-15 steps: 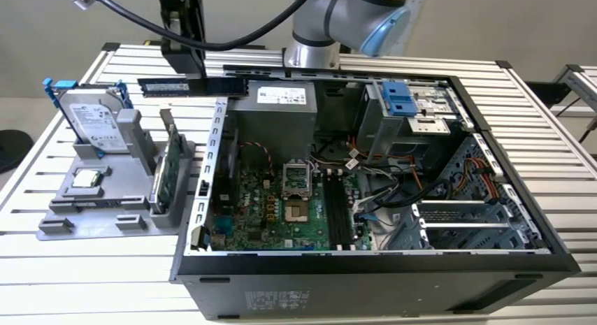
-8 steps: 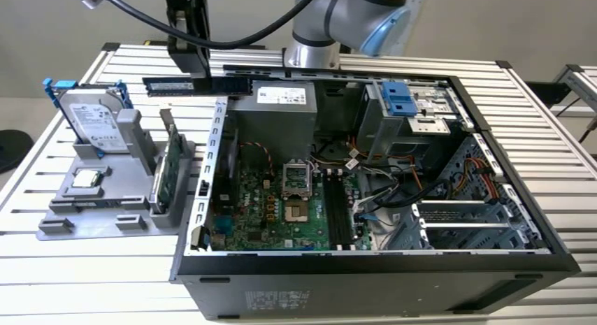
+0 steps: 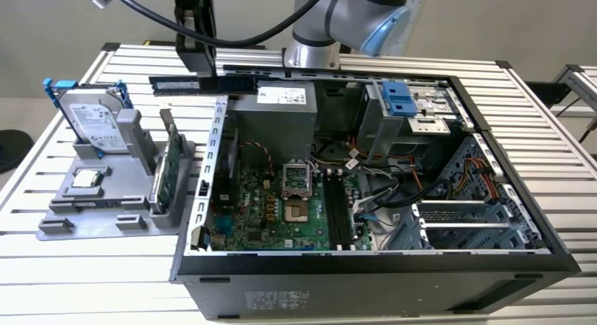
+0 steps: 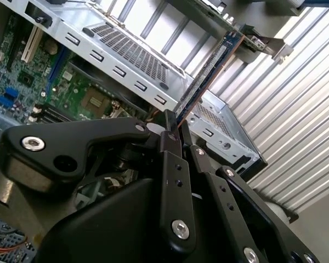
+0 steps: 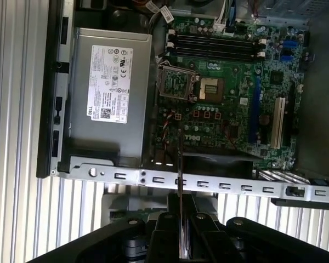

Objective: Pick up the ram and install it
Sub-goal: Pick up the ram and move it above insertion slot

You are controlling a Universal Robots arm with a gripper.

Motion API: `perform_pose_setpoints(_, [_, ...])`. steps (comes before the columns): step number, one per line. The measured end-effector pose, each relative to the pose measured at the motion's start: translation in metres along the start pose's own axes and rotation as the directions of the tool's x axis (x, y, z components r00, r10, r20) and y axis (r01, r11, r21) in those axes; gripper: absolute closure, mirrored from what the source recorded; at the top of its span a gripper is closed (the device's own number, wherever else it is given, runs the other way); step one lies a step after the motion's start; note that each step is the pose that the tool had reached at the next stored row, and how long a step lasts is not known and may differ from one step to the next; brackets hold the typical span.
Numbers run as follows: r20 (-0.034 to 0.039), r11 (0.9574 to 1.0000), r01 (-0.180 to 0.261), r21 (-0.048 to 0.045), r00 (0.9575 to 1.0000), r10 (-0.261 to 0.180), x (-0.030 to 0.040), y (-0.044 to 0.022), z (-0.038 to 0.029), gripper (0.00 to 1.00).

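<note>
Slatted alu table, exterior view.
On it: open PC case; grey parts rack just beside, view's left.

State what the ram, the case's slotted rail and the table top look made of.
The ram: dark circuit-board laminate, matte, with black chips, probably plastic-cased. The slotted rail: bare grey sheet metal, punched slots, dull sheen. The table top: ribbed pale metal, likely aluminium, satin.

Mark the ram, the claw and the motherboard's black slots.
ram [image 4: 205,75], second wrist view, middle of its length.
claw [image 4: 176,124], second wrist view, between its fingertips.
black slots [image 5: 214,47], first wrist view, middle of the row.
</note>
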State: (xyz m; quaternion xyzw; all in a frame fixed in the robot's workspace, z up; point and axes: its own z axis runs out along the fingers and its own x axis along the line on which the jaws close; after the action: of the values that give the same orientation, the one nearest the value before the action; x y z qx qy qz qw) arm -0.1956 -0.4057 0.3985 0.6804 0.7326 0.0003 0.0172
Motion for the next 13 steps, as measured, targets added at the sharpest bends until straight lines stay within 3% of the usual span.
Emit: perform_pose_setpoints(13, [0.0,1.0,0.0,0.0,1.0,0.0,0.0028,0.0108,0.0002,1.0])
